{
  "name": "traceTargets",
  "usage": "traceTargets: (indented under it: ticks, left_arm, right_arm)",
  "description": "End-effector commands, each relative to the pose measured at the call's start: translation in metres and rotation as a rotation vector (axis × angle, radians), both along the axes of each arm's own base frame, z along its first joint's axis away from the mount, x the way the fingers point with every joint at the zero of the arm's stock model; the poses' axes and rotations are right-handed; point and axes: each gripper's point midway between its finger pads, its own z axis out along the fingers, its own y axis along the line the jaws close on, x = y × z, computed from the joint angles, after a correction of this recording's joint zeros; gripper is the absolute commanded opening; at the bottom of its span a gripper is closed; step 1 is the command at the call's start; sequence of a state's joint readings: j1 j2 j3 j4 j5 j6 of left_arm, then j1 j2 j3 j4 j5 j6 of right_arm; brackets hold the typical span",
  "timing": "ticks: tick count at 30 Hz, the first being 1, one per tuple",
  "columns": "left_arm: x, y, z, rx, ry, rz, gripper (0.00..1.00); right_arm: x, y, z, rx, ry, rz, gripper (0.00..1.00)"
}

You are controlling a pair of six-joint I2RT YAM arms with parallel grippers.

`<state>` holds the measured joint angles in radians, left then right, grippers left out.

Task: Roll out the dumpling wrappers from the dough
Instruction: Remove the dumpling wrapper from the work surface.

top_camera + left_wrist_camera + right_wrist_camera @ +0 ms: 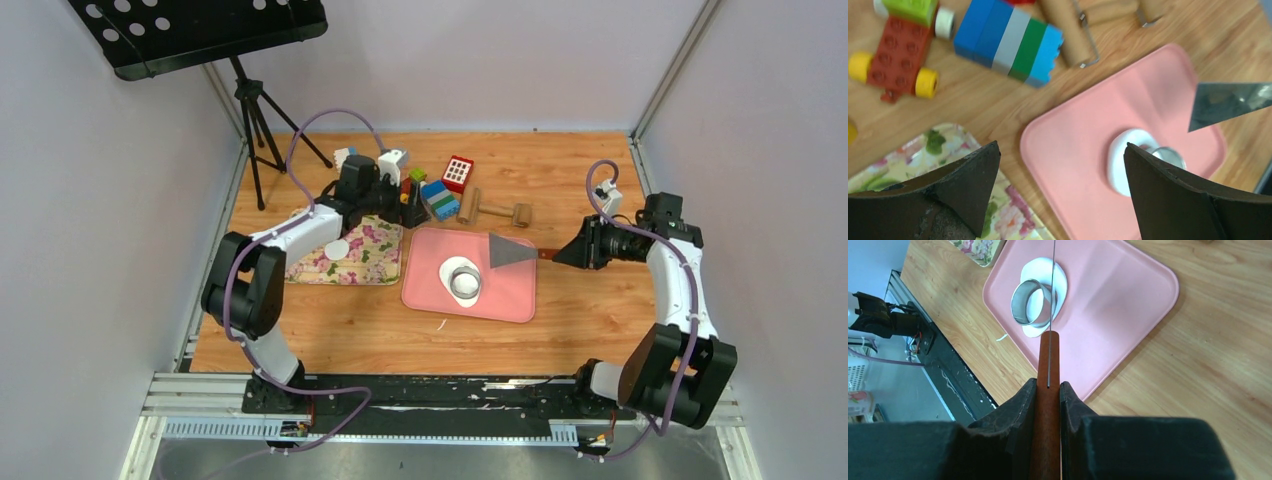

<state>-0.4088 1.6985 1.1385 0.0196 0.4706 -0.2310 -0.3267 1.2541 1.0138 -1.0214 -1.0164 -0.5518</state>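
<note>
The dough [458, 270] lies as a flattened white sheet on the pink mat [510, 295], with a small metal ring [466, 285] standing on it. One round dumpling wrapper [337, 248] rests on the floral tray [375, 250]. My left gripper [395, 213] hangs open and empty above the tray's far right corner. In the left wrist view its fingers [983, 170] frame the mat's corner and the tray's edge. My right gripper [1048, 385] is shut on the brown handle of a scraper [1048, 360]. The scraper's blade [510, 250] hovers over the mat's right half, just right of the ring [1032, 302].
Toy blocks [438, 198], a red toy calculator [457, 173] and a wooden rolling pin [495, 210] lie behind the mat. A tripod stand [262, 125] rises at the back left. A small white scrap [441, 324] sits on the wood in front of the mat.
</note>
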Motion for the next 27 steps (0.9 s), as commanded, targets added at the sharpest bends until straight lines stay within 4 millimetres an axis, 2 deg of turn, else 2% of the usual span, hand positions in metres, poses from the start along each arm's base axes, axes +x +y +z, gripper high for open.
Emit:
traceTargets:
  ticks: [1, 8, 12, 15, 20, 27]
  left_arm:
    - [-0.005, 0.010, -0.035, 0.113, 0.018, 0.009, 1.00]
    - [-0.011, 0.004, -0.051, 0.179, -0.018, 0.017, 0.95]
    - [-0.007, 0.010, -0.061, 0.239, -0.024, 0.057, 0.89]
    - [-0.002, 0.016, -0.068, 0.283, -0.023, 0.097, 0.88]
    - [0.000, 0.020, -0.077, 0.353, -0.022, 0.119, 0.86]
    - [-0.002, 0.005, -0.084, 0.354, -0.011, 0.060, 0.81]
  right_arm:
    - [0.019, -0.004, -0.006, 0.014, 0.019, -0.070, 0.00]
    - [0.028, 0.001, -0.017, 0.071, 0.118, -0.091, 0.00]
    - [0.026, 0.010, -0.021, 0.066, 0.135, -0.060, 0.00]
    - [0.025, 0.018, -0.023, 0.050, 0.137, -0.030, 0.00]
    - [0.027, 0.021, -0.024, 0.029, 0.137, -0.019, 0.00]
    - [0.025, 0.024, -0.029, 0.012, 0.153, -0.011, 0.00]
